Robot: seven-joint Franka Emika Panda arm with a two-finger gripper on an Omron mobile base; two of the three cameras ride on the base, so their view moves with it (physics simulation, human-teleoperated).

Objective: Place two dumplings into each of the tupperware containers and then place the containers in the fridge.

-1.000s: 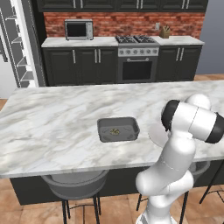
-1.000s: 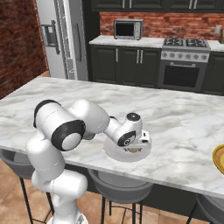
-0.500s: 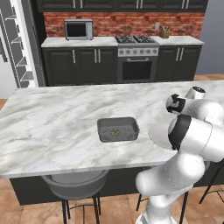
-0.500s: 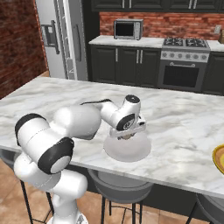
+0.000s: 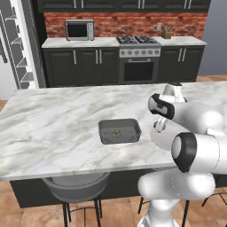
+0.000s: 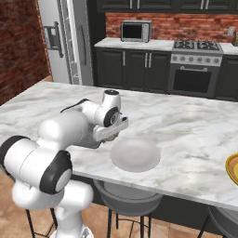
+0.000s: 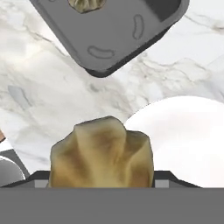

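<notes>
So the big marble island counter [image 5: 53, 128] runs under the whole scene, and the fridge [image 6: 60, 39] stands way off past the far end of it, well beyond the fingers' reach for now. Next size down is the round white plate [image 6: 135, 154], right below and just beside the gripper [image 7: 101, 186], and then the grey tupperware container [image 5: 119, 131], which lies a bit ahead of the fingers, apart from the plate, with one dumpling [image 5: 116, 132] already in it. The gripper itself is up off the counter with its fingers spread about as wide as a dumpling and pinching a second, tan dumpling [image 7: 101, 153], so that one looks lifted and on its way over. What worries me from here: the dumpling is soft and lumpy, so if the squeeze is light it could slip out mid-swing and land on the marble between plate and container. Also, if it gets released before the fingers are properly over the tray, it could clip the flared rim and roll off, or land on the dumpling already inside and bounce out
</notes>
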